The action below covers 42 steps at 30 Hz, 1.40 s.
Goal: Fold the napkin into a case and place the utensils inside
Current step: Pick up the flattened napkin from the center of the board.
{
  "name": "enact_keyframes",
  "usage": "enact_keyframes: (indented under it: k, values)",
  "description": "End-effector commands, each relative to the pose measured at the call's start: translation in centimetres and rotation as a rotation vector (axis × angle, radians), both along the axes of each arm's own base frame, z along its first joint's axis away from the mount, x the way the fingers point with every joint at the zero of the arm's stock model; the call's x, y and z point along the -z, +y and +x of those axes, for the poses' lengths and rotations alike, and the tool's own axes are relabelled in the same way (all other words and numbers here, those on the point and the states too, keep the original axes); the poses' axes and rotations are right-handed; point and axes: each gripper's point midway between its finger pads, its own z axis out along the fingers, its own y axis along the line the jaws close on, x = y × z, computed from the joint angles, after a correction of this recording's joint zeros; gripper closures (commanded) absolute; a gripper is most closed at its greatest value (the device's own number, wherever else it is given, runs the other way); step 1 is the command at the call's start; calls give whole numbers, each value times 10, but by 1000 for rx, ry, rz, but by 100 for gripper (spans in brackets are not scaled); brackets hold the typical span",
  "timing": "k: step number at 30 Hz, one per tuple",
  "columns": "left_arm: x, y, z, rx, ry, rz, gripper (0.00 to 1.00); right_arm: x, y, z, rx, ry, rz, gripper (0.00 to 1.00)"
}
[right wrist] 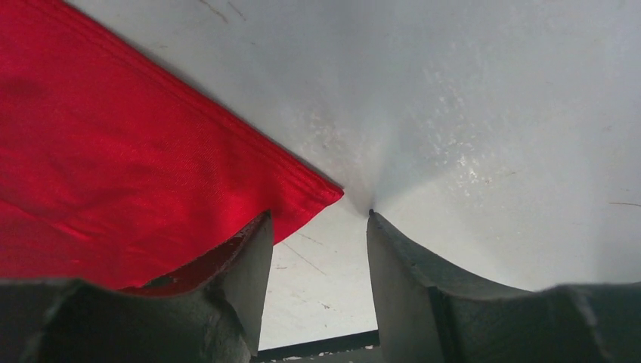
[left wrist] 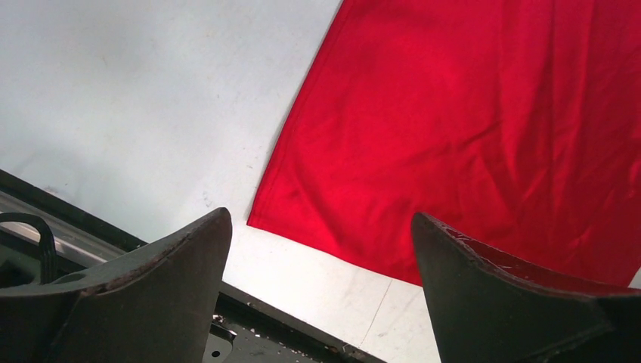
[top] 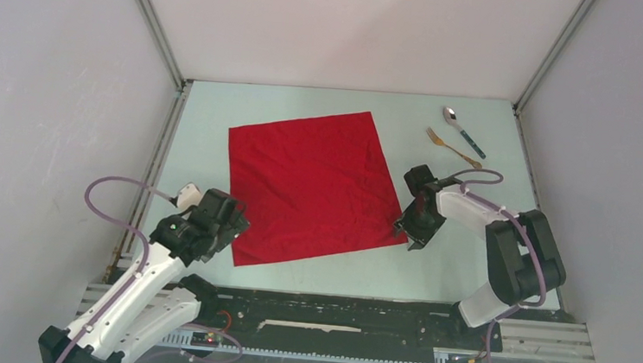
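A: Where's the napkin [top: 309, 185], how'll it handle?
B: Flat on counter [top: 337, 274]. Limp, slick cloth, I'd guess; pinch corners. My left pincer [left wrist: 321, 218] wide open, empty, near-left corner. Right pincer [right wrist: 318, 215] half open at near-right corner, nothing gripped.

Pretty bare setup, honestly. Pale mint counter [top: 307, 102], boxed in on three sides by plain off-white panels: back wall [top: 347, 27], left wall [top: 48, 82], right wall [top: 634, 128]. Thin metal posts run up the two back corners, left post [top: 153, 21] and right post [top: 558, 48]. Along the near edge there's a black strip [top: 334, 308] with a silver slotted rail [top: 356, 358] just below it. Lighting is soft and even, only faint shadows anywhere. Up close the counter isn't spotless, you can see a few fine scratches [right wrist: 302, 253] and dark specks.
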Motion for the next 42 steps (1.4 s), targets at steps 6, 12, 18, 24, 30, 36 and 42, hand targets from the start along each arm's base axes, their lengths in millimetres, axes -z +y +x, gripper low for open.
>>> enact_keyframes:
  k: [6,12,18,24,30,36,42]
  values:
    - [-4,-1,3,-4,-44,-24,4,5,1,11,29,32,-45,43]
    - [-2,1,1,0,-53,-18,4,2,-1,16,14,39,-91,42]
    - [-4,4,2,9,-58,7,4,4,-6,18,-3,59,-128,42]
    - [-4,5,3,21,-58,18,4,-6,-2,15,-45,63,-140,42]
    - [-4,4,4,25,-57,20,4,-25,-2,11,-56,24,-143,42]
    - [-3,1,6,36,-53,13,4,-14,-2,17,-41,42,-132,42]
    - [-2,2,4,36,-57,10,4,-1,-6,22,-48,51,-155,43]
